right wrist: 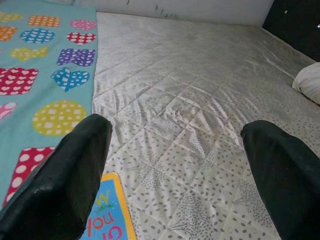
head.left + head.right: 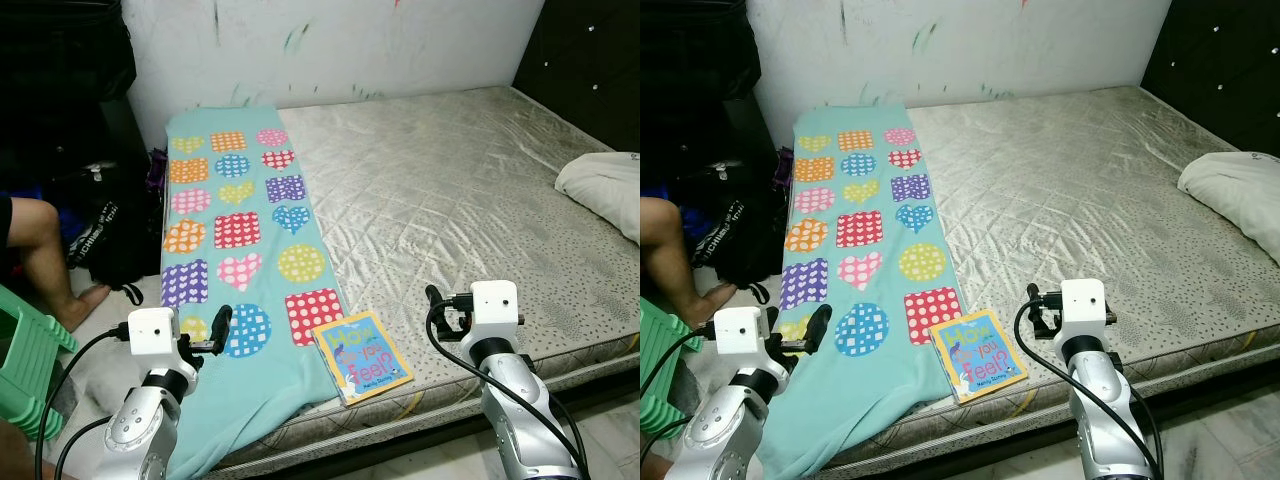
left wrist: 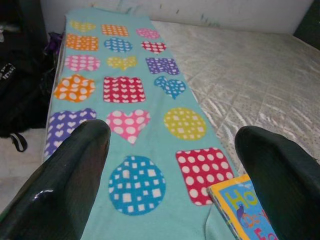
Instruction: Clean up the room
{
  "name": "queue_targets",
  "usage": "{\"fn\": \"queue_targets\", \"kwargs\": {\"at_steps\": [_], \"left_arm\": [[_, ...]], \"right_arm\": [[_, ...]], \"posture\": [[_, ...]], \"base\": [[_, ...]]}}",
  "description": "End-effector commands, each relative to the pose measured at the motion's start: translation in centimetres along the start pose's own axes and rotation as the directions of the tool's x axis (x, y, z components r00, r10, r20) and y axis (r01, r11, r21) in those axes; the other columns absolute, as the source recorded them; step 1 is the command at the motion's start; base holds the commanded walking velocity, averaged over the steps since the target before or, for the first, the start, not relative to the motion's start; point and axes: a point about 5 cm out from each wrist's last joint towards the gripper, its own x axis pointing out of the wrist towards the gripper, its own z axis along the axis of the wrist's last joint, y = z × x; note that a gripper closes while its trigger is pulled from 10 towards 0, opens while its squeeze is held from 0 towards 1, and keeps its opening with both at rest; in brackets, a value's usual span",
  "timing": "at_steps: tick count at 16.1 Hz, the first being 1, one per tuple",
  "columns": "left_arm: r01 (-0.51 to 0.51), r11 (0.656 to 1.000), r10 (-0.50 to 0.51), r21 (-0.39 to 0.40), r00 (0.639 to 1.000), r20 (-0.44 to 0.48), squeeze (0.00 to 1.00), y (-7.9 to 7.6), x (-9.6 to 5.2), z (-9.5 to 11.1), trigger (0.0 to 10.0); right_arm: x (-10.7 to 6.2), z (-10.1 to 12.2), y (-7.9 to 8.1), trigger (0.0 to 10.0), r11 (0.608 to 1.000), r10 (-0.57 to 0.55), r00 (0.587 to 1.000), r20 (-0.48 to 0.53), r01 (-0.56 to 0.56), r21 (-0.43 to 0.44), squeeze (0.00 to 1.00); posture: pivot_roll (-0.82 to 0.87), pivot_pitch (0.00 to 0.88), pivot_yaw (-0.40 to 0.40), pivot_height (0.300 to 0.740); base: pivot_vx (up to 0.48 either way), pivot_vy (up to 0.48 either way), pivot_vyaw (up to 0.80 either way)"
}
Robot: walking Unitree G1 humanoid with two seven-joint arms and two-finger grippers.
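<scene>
**Inspector:** Presently, the item that the tidy-up most plausibly turns on is the picture book [image 2: 362, 356], lying flat on the bed [image 2: 470, 190] at its near edge, its left part lying on the edge of the patterned blanket [image 2: 235, 240].

**Assistant:** Which way does it lie from the arms?

**Inspector:** Between them, ahead and lower. From the left end effector [image 2: 214, 330] the book sits to the robot's right; from the right end effector [image 2: 438, 305] it sits to the robot's left. The book's longer side runs roughly away from the robot, skewed slightly so the spine angles toward the blanket.

**Assistant:** Which arm is nearer?

**Inspector:** Judged from the head views, the right one is somewhat nearer (the margin is not large, and the left wrist view also has a book corner close under its finger). Either could reach; the right would be the inspector's pick.

**Assistant:** State of the end effectors?

**Inspector:** Both stand wide apart and empty. The left fingers [image 3: 70, 175] frame blanket and book corner with clear space between them; the right fingers [image 1: 65, 180] frame bare mattress with the book's edge at one side. Neither touches anything.

**Assistant:** Anything else noted?

**Inspector:** A white pillow [image 2: 605, 190] at the far right of the bed, a black bag [image 2: 105, 225] on the floor beside it, and a person's leg [image 2: 45, 250] by a green stool [image 2: 30, 360].
</scene>
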Motion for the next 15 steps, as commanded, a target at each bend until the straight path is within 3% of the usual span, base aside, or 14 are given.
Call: {"fn": "queue_targets", "kwargs": {"at_steps": [1, 15], "left_arm": [[0.001, 1.000, -0.001, 0.013, 1.000, 0.008, 0.00, 0.02, 0.22, 0.22, 10.0], [0.003, 1.000, -0.003, 0.022, 1.000, 0.011, 0.00, -0.12, 0.33, 0.25, 10.0]], "right_arm": [[0.19, 0.27, -0.06, 10.0, 1.000, 0.003, 1.000, 0.012, -0.003, -0.002, 0.00], [0.15, 0.36, -0.02, 10.0, 1.000, 0.002, 1.000, 0.020, -0.002, -0.003, 0.00]], "posture": [[-0.11, 0.000, 0.002, 0.740], [-0.11, 0.000, 0.001, 0.740]], "base": [[0.000, 0.000, 0.00], [0.000, 0.000, 0.00]]}}
